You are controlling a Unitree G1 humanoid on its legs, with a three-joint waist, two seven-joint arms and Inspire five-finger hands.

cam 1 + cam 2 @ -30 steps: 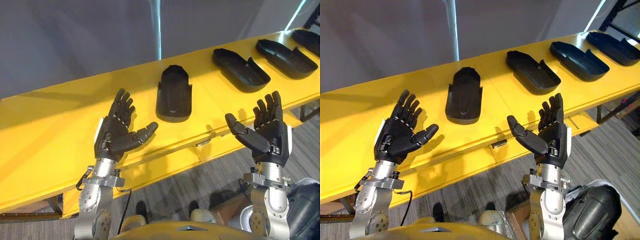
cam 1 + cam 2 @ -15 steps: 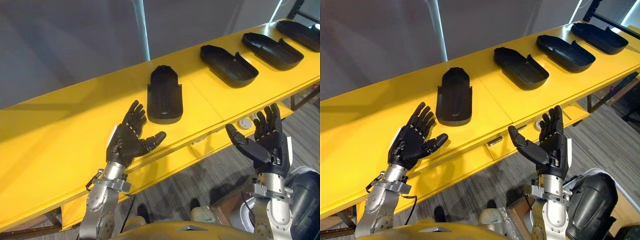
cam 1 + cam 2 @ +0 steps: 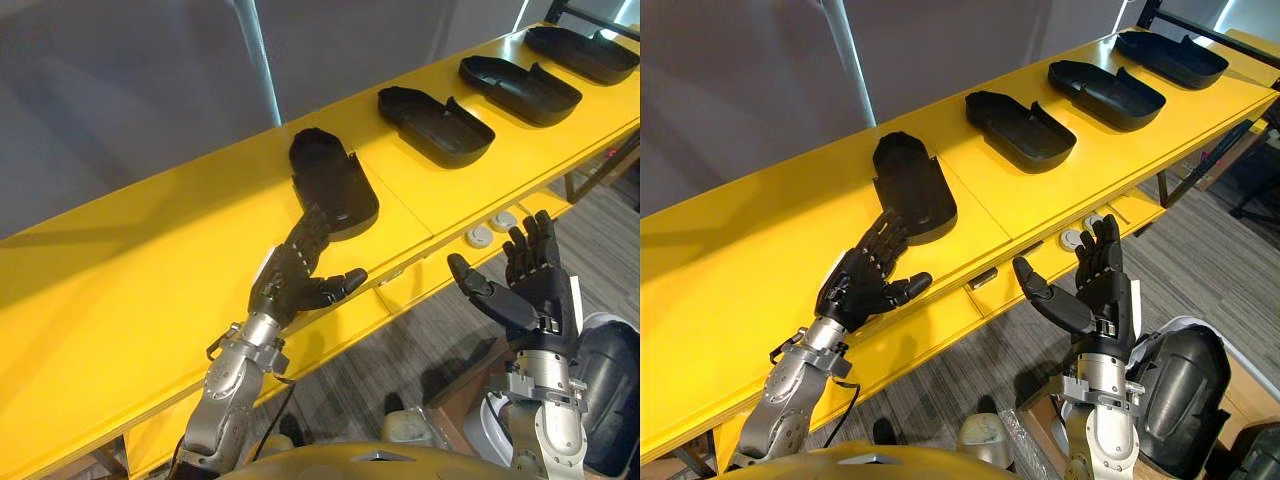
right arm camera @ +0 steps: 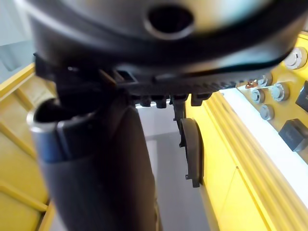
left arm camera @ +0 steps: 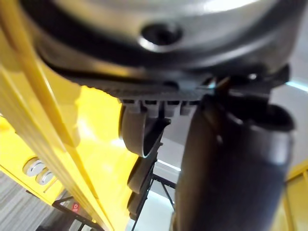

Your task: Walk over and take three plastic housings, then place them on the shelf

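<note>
We see a long yellow desk (image 3: 120, 290) along a grey wall (image 3: 130, 80), with grey carpet (image 3: 1200, 260) below. A row of black housings (image 3: 435, 125) lies on the desk. Our left hand (image 3: 290, 285) is flat, its straight fingertips at the nearest housing (image 3: 333, 180); we cannot tell whether they touch. Our right hand (image 3: 530, 290) is spread palm-inward off the desk's front edge. The right wrist view shows one housing edge-on.

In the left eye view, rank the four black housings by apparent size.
1. Nearest housing.
2. Second housing and third housing, too alike to split.
3. Farthest housing.
Distance probably explains it; shapes match.
</note>
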